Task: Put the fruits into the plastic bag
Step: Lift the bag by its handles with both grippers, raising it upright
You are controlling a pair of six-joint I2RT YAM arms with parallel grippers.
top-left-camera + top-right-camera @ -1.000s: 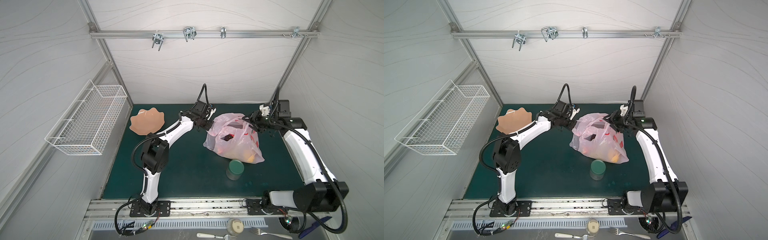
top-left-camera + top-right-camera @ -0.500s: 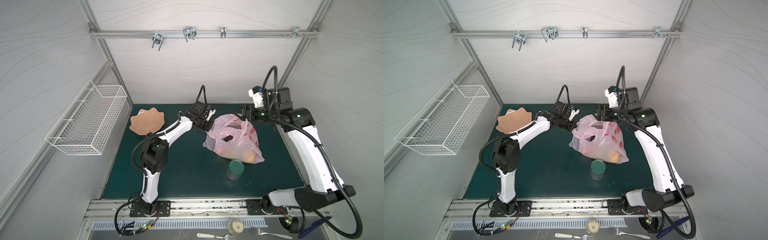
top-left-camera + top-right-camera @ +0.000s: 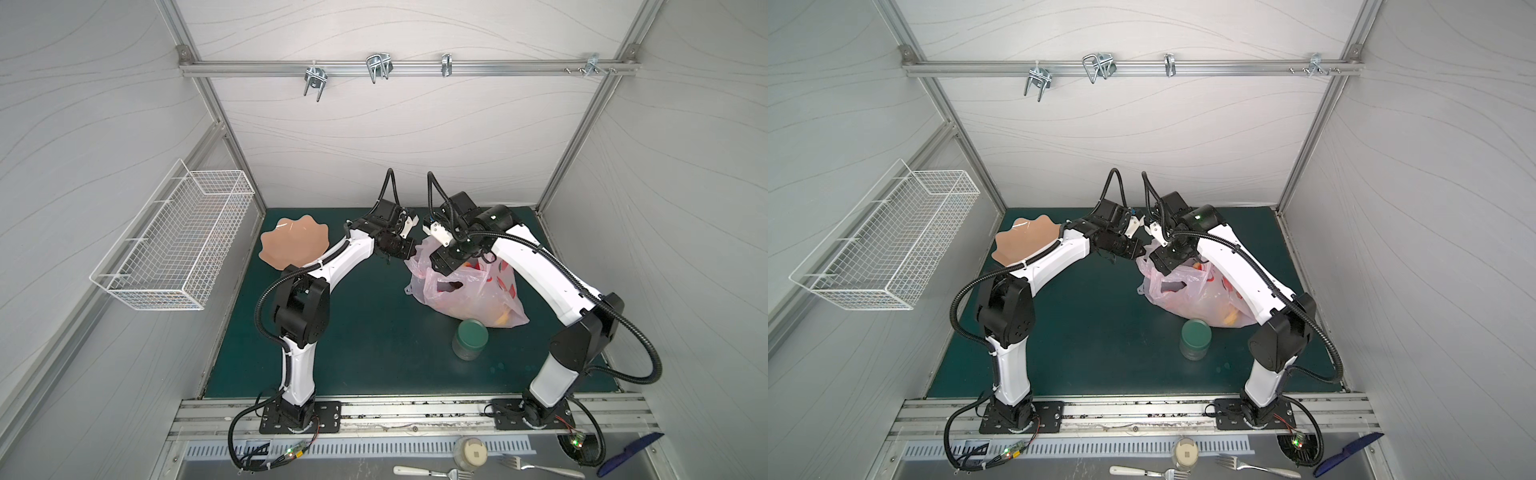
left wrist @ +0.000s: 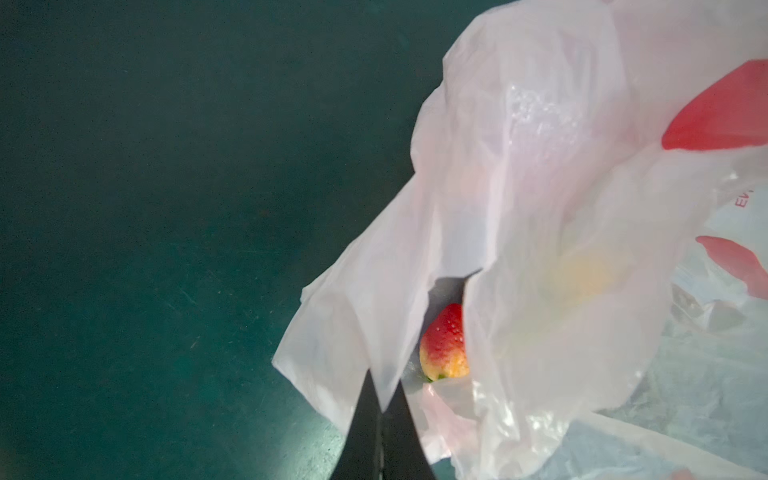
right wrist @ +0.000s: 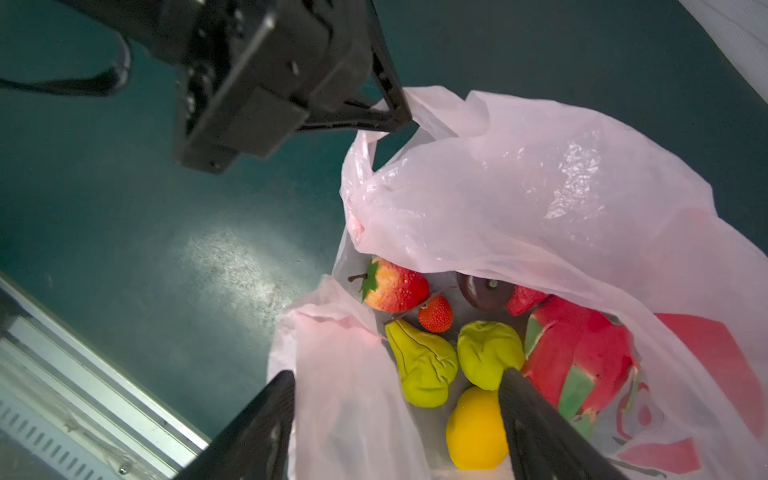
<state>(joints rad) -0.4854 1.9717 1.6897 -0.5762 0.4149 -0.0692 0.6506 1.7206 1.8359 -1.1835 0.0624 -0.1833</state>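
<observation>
Left pincer (image 5: 398, 121) clamps the thin pink plastic bag (image 5: 519, 199); under the splayed right pincer (image 5: 399, 376), two green fruits (image 5: 424, 365) (image 5: 488, 353), one yellow lemon (image 5: 473, 432).

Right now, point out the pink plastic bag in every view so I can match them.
In both top views: plastic bag right of centre on the green mat, beyond the green-lidded jar.
Left wrist: fills much of the frame, a strawberry peeking out.
Right wrist: mouth open, fruits inside.
Shared landmark: left gripper pinching its rim.

Green-lidded jar (image 3: 470, 338) just beside plastic bag (image 3: 471, 296)
</observation>
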